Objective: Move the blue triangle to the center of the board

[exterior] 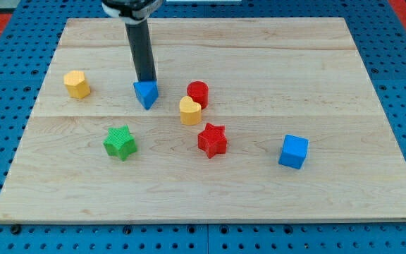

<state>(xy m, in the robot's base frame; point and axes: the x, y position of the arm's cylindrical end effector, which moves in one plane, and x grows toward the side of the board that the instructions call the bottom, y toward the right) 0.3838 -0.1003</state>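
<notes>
Blue triangle [146,94] sits left of the bench's [330,204] middle, with my tip [147,81] touching its far edge. Watch the push: the yellow heart [190,111] and red cylinder [198,92], which touch each other, stand just right of it, toward centre. Drive straight across and you will likely shove them along, or the triangle may slip off my tip. No fingers exist on this rod, and you have no containers here.

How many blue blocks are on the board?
2: the blue triangle left of centre, touching my tip on its top side, and the blue cube at lower right. None appear hidden.
</notes>
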